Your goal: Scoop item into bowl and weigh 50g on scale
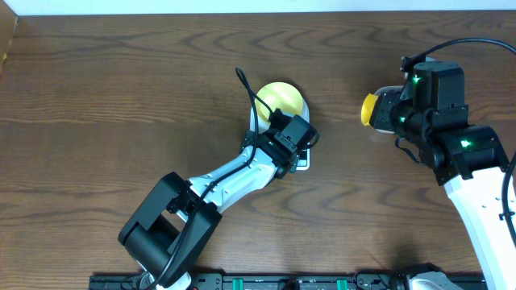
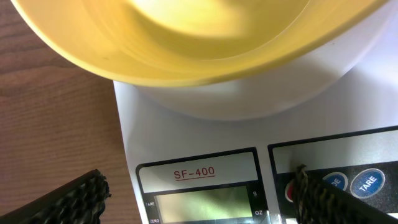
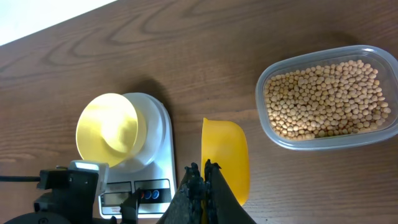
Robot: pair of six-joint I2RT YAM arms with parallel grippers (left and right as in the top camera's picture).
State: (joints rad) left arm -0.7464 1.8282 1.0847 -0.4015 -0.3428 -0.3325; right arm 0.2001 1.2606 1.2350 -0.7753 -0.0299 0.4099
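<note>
The pale-yellow bowl (image 1: 282, 98) stands empty on the white scale (image 2: 186, 137), whose display is blank. It also shows in the left wrist view (image 2: 186, 43) and the right wrist view (image 3: 109, 127). My left gripper (image 2: 200, 183) is open at the scale's front edge (image 1: 300, 163), with one finger beside the display and the other over the buttons. My right gripper (image 3: 202, 174) is shut on the handle of an empty yellow measuring spoon (image 3: 225, 158), held above the table right of the scale (image 3: 158, 158). The tan beans (image 3: 323, 99) lie in a clear tub.
The clear plastic tub (image 3: 323, 142) sits on the wooden table right of the spoon (image 1: 368, 110); my right arm (image 1: 451, 137) hides it from overhead. My left arm (image 1: 226, 181) stretches diagonally from the front edge to the scale.
</note>
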